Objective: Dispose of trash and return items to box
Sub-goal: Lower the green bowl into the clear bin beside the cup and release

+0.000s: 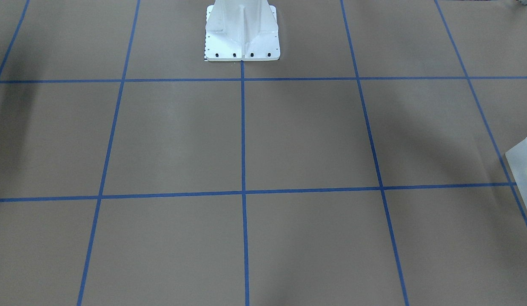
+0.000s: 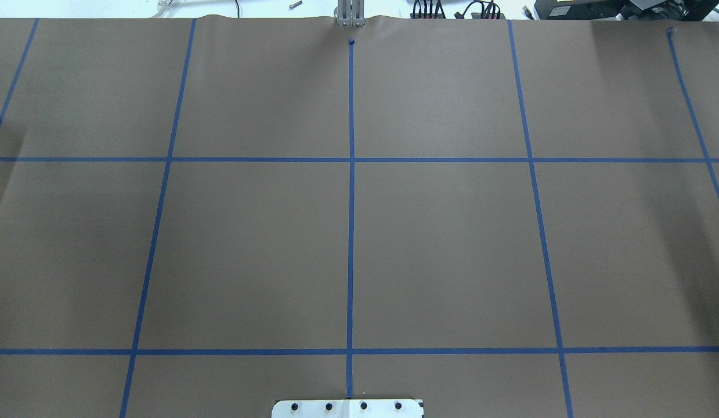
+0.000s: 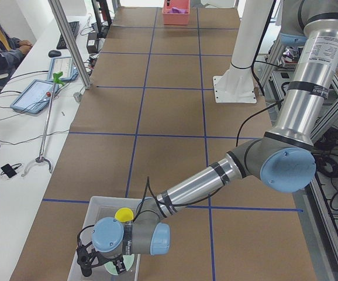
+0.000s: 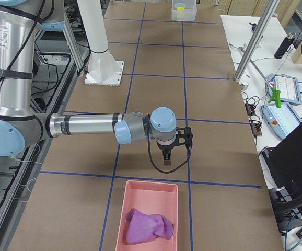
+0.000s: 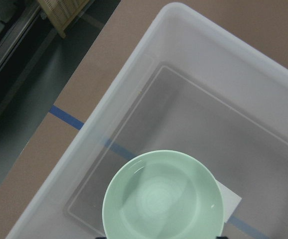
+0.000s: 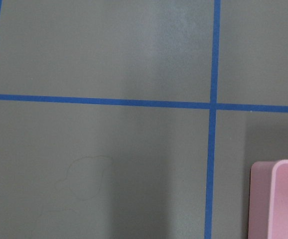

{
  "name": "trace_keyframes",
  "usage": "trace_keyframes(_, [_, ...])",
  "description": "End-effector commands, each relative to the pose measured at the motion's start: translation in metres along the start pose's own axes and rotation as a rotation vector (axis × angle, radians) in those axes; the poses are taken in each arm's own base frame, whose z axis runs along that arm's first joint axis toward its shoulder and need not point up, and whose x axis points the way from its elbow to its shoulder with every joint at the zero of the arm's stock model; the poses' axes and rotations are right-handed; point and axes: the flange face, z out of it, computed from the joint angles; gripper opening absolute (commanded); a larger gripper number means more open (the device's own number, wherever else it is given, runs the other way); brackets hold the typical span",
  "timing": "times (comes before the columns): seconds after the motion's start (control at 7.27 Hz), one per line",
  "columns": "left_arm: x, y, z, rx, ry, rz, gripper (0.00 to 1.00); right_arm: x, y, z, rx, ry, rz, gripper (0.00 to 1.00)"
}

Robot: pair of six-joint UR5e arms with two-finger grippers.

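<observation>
At the table's left end, the left gripper [image 3: 87, 269] hangs low over the translucent white plastic box [image 5: 119, 99], pointing down into it. Straight below it, in the wrist view, lies the round pale-green bowl [image 5: 161, 196], mouth up and within the box's walls. A small yellow round item [image 3: 124, 214] sits further along inside the same box. The fingers are spread, not pinching the bowl's rim, and only dark slivers show at the wrist view's lower edge. Being round, the bowl has no long axis to line up with. What matters is that it sits directly under this gripper and inside the box, so I judge the next move to be a straight lift. At the opposite end, the right gripper [image 4: 166, 163] points down above the brown paper-covered table [image 2: 249, 249]. It is just beside the shallow pink plastic tray [image 4: 122, 214], which holds a crumpled purple cloth [image 4: 147, 226]. Its fingers are spread too.
</observation>
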Motion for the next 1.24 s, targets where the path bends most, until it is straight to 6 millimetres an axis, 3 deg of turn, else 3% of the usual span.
trace_keyframes(0.0, [0.097,0.042,-0.100,0.048,0.076,0.111,0.98,-0.011,-0.014,-0.012,0.039,0.068,-0.028,1.00])
trace_keyframes(0.14, [0.122,0.060,-0.124,0.075,0.086,0.246,0.98,-0.011,-0.026,-0.019,0.066,0.146,-0.042,1.00])
trace_keyframes(0.28, [0.113,0.101,-0.112,0.057,0.069,0.482,0.98,-0.011,-0.027,-0.020,0.069,0.147,-0.053,1.00])
trace_keyframes(0.41, [0.123,0.119,-0.118,0.068,0.068,0.584,0.98,-0.007,-0.021,-0.021,0.064,0.127,-0.047,1.00])
trace_keyframes(0.69, [0.187,0.153,-0.126,-0.028,0.064,0.606,0.98,0.005,-0.003,-0.026,0.053,0.048,-0.087,1.00])
trace_keyframes(0.83, [0.207,0.160,-0.147,-0.048,0.048,0.590,0.98,0.006,-0.004,-0.026,0.051,0.049,-0.085,1.00])
trace_keyframes(1.1, [0.211,0.167,-0.157,-0.034,0.039,0.601,0.98,0.008,-0.003,-0.031,0.061,0.053,-0.077,1.00])
